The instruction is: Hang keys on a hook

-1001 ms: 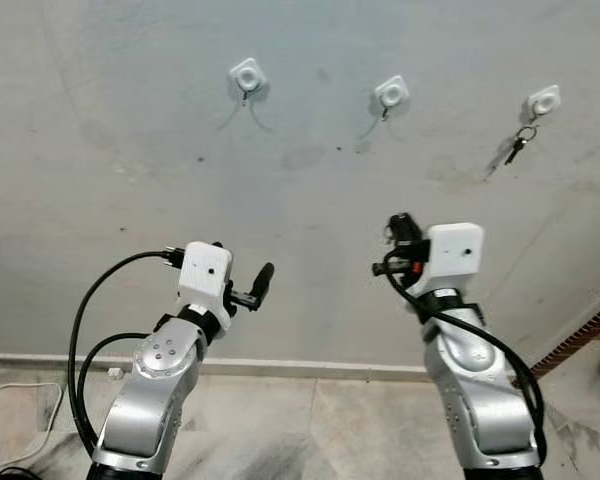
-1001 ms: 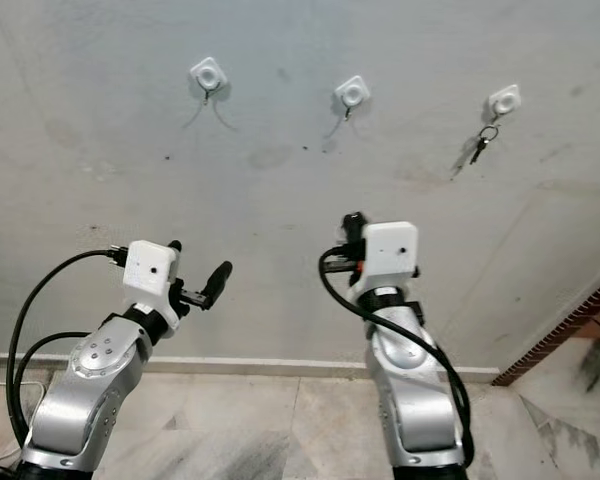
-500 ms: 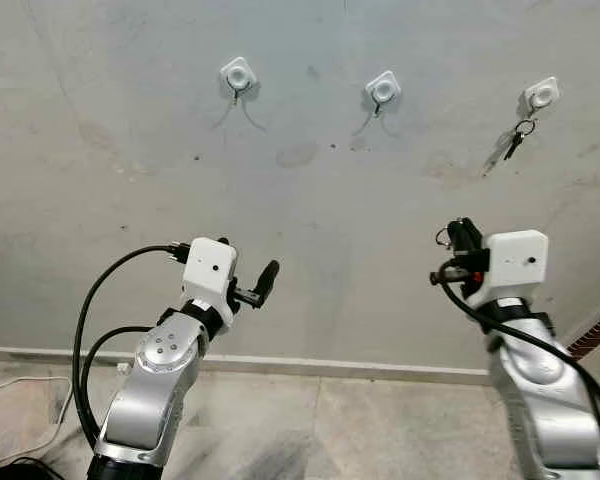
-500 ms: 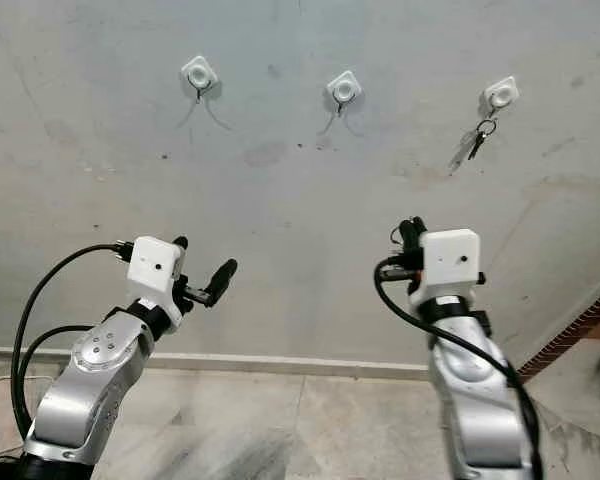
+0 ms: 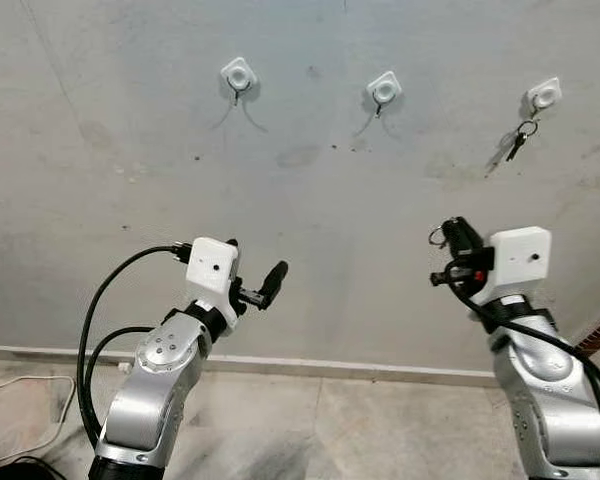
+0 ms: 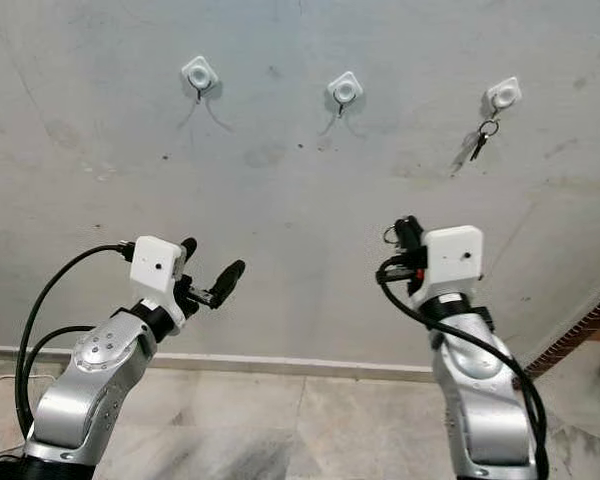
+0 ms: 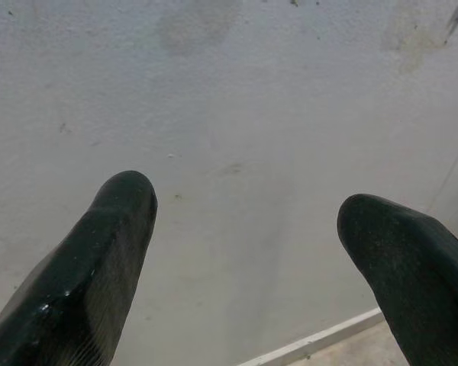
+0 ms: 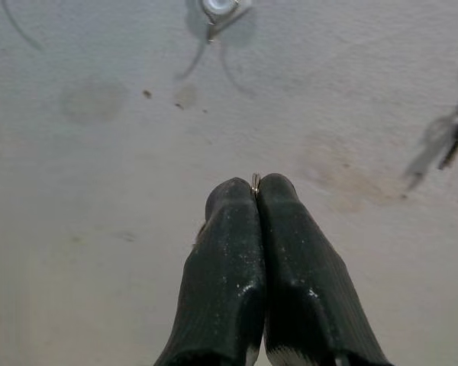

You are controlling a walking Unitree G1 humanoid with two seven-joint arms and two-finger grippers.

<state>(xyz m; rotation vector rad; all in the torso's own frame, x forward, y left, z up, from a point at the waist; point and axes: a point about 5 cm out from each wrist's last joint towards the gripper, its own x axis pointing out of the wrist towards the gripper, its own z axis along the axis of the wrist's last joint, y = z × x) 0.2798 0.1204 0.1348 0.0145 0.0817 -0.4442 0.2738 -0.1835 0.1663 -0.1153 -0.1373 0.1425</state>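
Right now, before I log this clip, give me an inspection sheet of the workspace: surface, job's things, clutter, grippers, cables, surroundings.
Surface: grey wall, stained and scuffed.
Job's things: three white hooks in a row: left hook bare, middle hook bare, right hook with keys hanging from it. A key ring shows at the right gripper's tips.
Clutter: nothing seen.
Grippers: left gripper open, raised toward the wall. Right gripper shut on the key ring, below the hooks and pointed near the middle hook.
Cables: black cable loops from the left arm; black cable along the right arm; white cord on the floor.
Surroundings: tiled floor, white skirting.
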